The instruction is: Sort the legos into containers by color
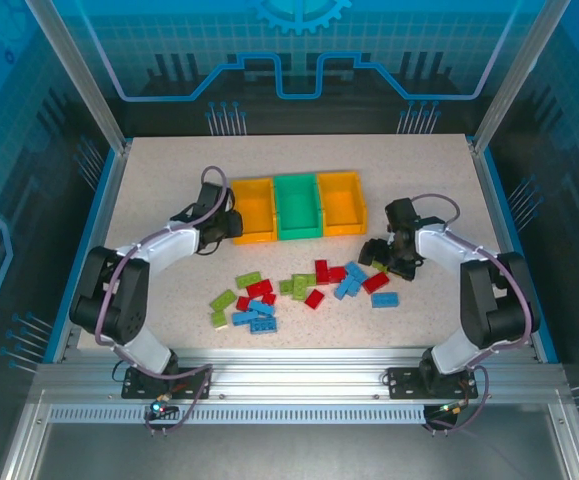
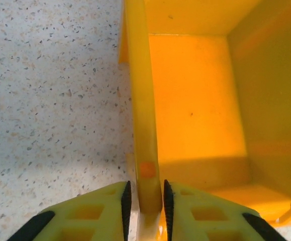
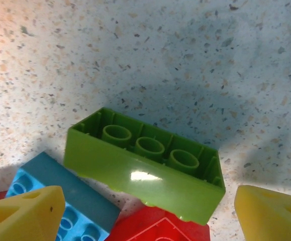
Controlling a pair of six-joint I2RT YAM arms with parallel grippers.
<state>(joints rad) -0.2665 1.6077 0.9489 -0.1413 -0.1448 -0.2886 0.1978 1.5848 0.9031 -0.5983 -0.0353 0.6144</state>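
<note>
The legos (image 1: 269,295), lime green, red and blue, lie scattered on the table in front of the containers. The containers are a left orange-yellow bin (image 1: 254,212), a green middle bin (image 1: 298,208) and a right orange-yellow bin (image 1: 341,203). My left gripper (image 2: 145,193) straddles the left bin's outer wall (image 2: 140,100), its jaws slightly apart with thin gaps beside the wall. That bin's floor is bare. My right gripper (image 3: 150,211) stands wide open over a lime green brick (image 3: 145,170), which lies with its hollow underside showing, at the right end of the pile (image 1: 381,255).
A blue brick (image 3: 67,193) and a red brick (image 3: 160,228) lie against the green one, near the right fingers. Blue rails (image 1: 514,250) border the table. Speckled tabletop stretches left of the bins (image 2: 50,100).
</note>
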